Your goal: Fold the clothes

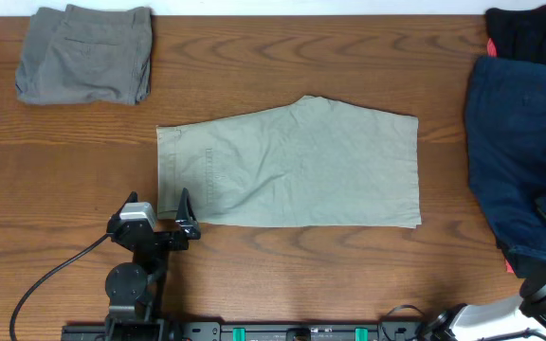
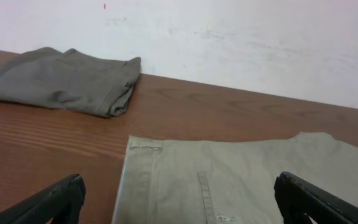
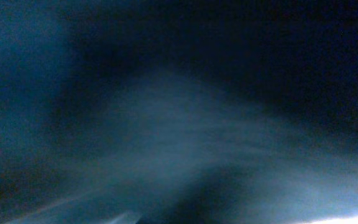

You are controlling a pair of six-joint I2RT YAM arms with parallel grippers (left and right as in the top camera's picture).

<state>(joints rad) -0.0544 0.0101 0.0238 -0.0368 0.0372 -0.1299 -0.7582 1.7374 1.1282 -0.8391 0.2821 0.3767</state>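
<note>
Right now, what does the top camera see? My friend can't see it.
Pale khaki shorts lie flat in the middle of a wooden table, the open left gripper at their near-left corner. Folded grey shorts sit top left; a navy garment and a black garment lie at the right.

Robot lab, wood tbl (image 1: 64, 161), white wall (image 2: 229, 43)

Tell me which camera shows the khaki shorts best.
Overhead: the khaki shorts show whole, laid flat. Left wrist catches only one end of them, cropped at the frame edge; right wrist is blurred dark blue, no khaki.
</note>
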